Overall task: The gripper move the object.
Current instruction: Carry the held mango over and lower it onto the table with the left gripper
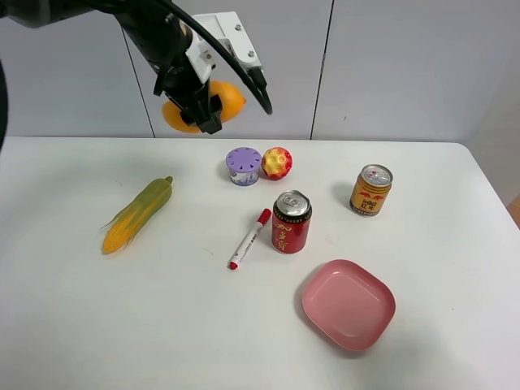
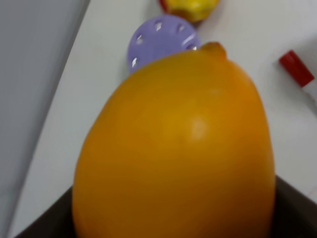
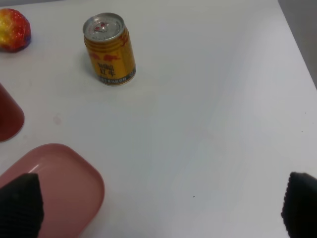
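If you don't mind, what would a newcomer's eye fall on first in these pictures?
The left gripper holds a bright orange-yellow mango in the air over the far side of the white table; the fruit nearly fills the left wrist view. Below, a red can stands mid-table, with a pink plate lying nearer the front right.

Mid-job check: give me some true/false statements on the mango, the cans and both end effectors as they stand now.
1. The left end effector holds the mango above the table. True.
2. The red can lies on its side. False: it stands upright.
3. The marker lies beside the red can. True.
4. The right end effector is shut on the gold can. False: it is open, apart from the can.
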Controlling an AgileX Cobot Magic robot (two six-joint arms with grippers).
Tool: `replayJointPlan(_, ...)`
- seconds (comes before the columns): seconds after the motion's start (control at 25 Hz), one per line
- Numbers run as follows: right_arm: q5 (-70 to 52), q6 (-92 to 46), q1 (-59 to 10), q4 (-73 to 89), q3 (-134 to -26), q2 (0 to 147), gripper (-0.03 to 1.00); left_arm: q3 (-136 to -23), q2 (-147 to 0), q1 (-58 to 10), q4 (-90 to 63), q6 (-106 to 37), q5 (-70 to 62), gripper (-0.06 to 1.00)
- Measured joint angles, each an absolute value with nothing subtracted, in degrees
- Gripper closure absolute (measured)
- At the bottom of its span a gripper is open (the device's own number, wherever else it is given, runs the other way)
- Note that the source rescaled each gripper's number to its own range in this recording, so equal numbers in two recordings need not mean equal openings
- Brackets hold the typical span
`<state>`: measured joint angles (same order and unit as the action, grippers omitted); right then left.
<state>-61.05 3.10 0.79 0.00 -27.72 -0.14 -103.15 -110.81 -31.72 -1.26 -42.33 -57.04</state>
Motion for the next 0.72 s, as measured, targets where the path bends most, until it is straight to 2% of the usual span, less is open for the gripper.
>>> replayJointPlan(0.2,-61.05,3.10,0.79,0.00,-27.72,-0.14,-0.03,-106.85,-115.17,-34.40,-6.50,-50.75,-55.73,0.92)
replayJointPlan(0.72,-61.05,3.10,0.79,0.00,-27.72,-0.14,-0.03,-121.03,-122.12,-44.41,-7.45,-51.78,-55.73,0.92)
